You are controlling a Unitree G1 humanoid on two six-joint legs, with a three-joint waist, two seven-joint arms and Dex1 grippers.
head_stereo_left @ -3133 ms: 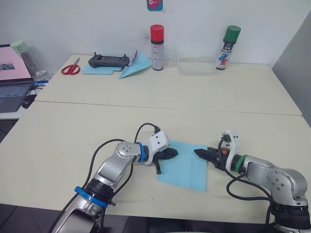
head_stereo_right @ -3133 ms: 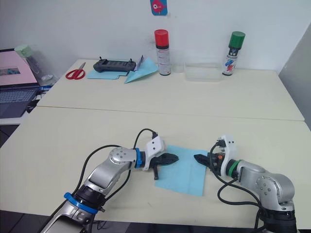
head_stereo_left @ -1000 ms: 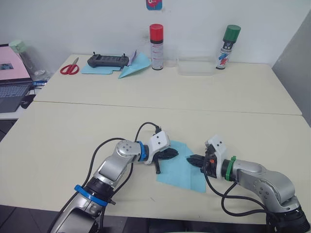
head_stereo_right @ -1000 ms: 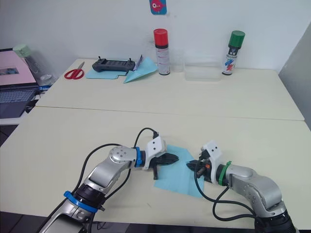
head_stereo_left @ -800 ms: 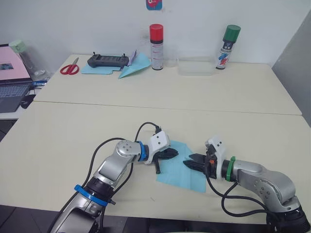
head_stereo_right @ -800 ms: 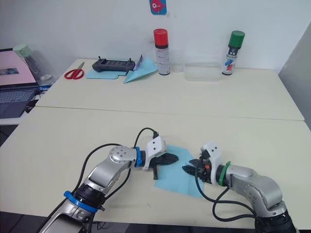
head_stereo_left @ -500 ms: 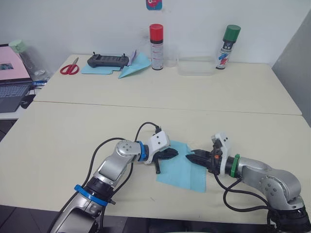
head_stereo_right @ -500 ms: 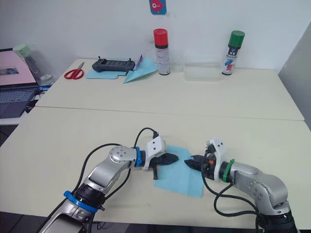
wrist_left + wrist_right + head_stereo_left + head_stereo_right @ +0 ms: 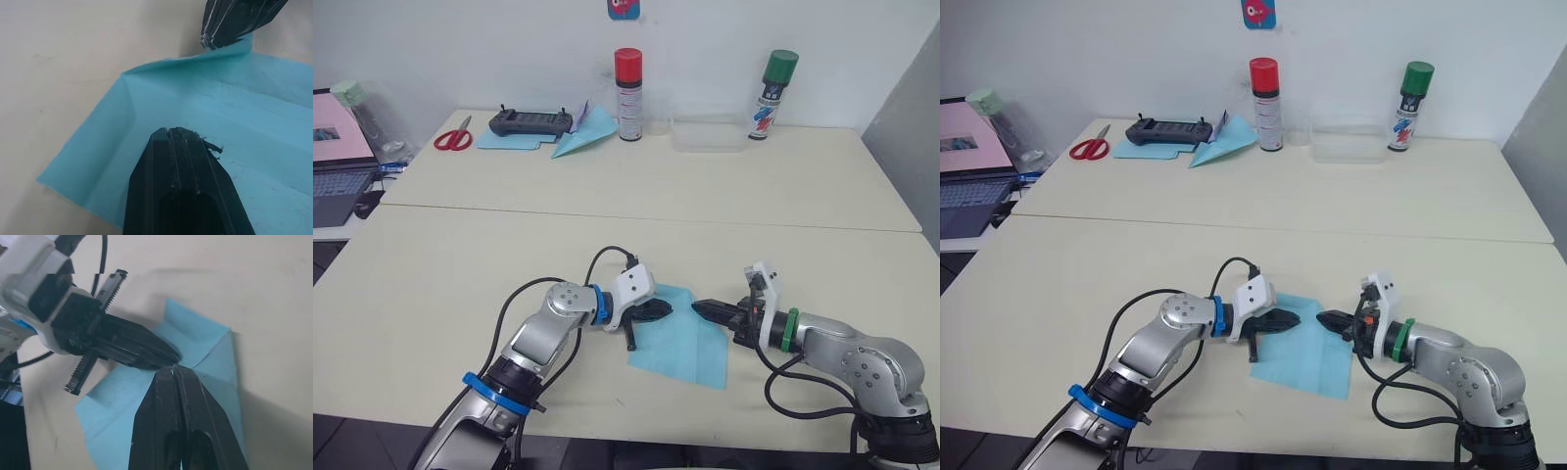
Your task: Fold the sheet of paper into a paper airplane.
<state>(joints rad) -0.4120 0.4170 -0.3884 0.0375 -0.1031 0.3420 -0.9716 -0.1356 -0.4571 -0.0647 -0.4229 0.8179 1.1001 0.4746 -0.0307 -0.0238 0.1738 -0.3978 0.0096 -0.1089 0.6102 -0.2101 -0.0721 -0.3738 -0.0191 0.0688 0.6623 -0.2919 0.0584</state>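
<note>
The paper [image 9: 680, 338] lies flat on the surface [image 9: 460, 264] near its front edge, between our arms. Our left hand [image 9: 658, 310] presses on it, fingers closed and holding nothing. Our right hand [image 9: 703, 307], closed too, pinches the paper's lifted far corner. Pulling unevenly could tear the paper or skew the crease.

Far table edge: red scissors [image 9: 456, 140], black controller [image 9: 532, 122] on blue sheet [image 9: 499, 140], paper dart [image 9: 585, 131], red-capped spray can [image 9: 628, 95], green-capped spray can [image 9: 772, 95], clear plastic tray [image 9: 709, 134]. Laptop [image 9: 339, 157] far left.
</note>
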